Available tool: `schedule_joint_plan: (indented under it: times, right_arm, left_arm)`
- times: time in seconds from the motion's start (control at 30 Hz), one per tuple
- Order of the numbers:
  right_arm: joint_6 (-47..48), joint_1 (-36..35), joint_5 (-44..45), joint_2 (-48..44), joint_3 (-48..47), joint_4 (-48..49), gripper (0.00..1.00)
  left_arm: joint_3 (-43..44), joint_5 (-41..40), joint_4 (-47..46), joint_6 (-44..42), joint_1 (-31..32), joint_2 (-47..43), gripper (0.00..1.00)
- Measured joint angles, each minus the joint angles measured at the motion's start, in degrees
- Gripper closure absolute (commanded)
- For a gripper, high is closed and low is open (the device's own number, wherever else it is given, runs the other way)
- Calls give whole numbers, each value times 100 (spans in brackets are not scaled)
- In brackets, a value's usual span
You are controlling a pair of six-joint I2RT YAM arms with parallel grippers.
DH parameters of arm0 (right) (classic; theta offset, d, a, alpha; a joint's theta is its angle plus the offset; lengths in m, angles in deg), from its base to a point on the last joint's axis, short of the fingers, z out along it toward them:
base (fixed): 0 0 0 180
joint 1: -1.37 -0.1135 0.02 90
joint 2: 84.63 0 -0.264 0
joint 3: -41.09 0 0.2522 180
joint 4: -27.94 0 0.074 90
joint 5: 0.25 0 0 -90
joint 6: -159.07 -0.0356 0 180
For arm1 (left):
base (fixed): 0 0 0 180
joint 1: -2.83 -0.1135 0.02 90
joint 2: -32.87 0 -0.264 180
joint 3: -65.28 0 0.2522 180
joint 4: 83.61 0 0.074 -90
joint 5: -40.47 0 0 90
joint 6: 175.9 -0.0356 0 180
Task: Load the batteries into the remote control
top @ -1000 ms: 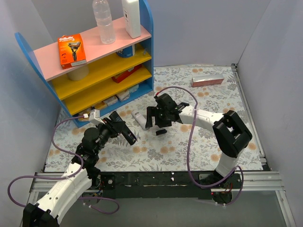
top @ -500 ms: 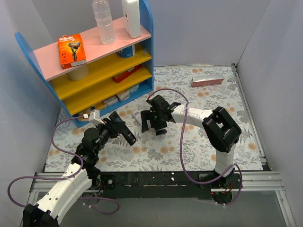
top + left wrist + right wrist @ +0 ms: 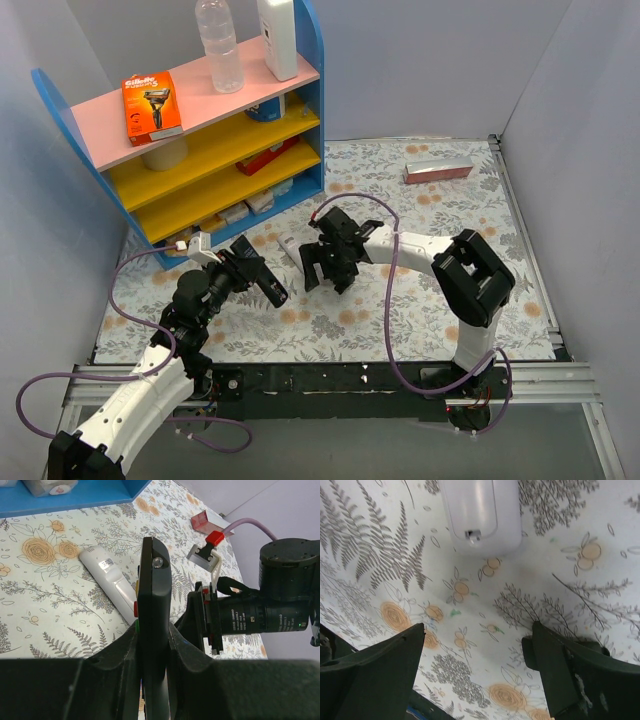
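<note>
My left gripper [image 3: 258,276] is shut on a black remote [image 3: 152,600] and holds it edge-on above the table; it also shows in the top view [image 3: 268,284]. A white remote [image 3: 291,250] lies flat on the floral table, also seen in the left wrist view [image 3: 107,577]. My right gripper [image 3: 323,270] is open and empty, low over the table just right of the white remote. In the right wrist view the white remote's end [image 3: 480,515] lies beyond the open gripper [image 3: 479,630]. No red and black batteries show in any view.
A blue shelf unit [image 3: 190,140] with pink and yellow shelves stands at the back left, holding bottles and boxes. A pink box [image 3: 437,170] lies at the back right. Grey walls close in both sides. The right wrist camera [image 3: 265,615] is close beside the black remote.
My right gripper has moved down and a little toward the near side, still moving beside the white remote and covering a small black piece on the table. My left gripper and the black remote have not moved.
</note>
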Motion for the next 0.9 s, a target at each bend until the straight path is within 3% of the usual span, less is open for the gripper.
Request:
schedule_joint_plan:
  times: [0.6, 0.9]
  right_arm:
    - [422, -2, 243, -855, 533, -909, 3]
    - [365, -9, 1469, -1102, -398, -1639, 12]
  left_arm:
    - [2, 4, -17, 22, 0, 2, 100]
    - [2, 24, -76, 83, 0, 17, 100]
